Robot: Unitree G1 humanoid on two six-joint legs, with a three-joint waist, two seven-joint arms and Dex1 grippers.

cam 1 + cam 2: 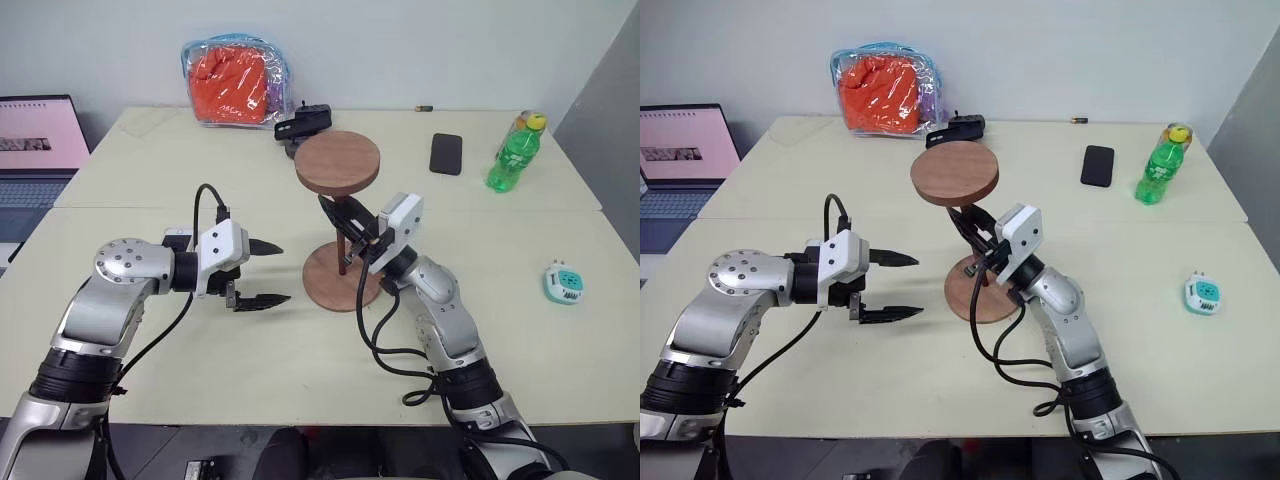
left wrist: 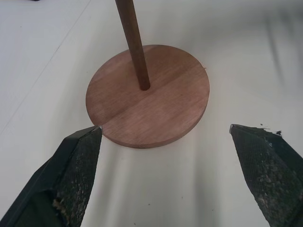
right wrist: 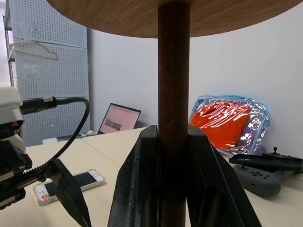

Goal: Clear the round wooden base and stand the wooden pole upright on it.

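Wooden pole (image 1: 344, 243) stands upright, lower end on the centre of the round wooden base (image 1: 322, 283) mid-table, its fixed disc at the top. Right gripper (image 1: 347, 222) clamped on the rod. Left gripper (image 1: 268, 272) beside the base, fingers spread, holding nothing. Orange bag (image 1: 234, 80) at the table's far edge.

Round wooden base (image 2: 147, 97): flat reddish-brown disc lying on a pale table (image 2: 47, 56). Wooden pole (image 2: 134, 42): dark rod standing near-upright, lower end at the disc's centre. Left gripper (image 2: 173, 156): two black fingers (image 2: 71, 179) spread wide, one tip just beside the disc's rim.
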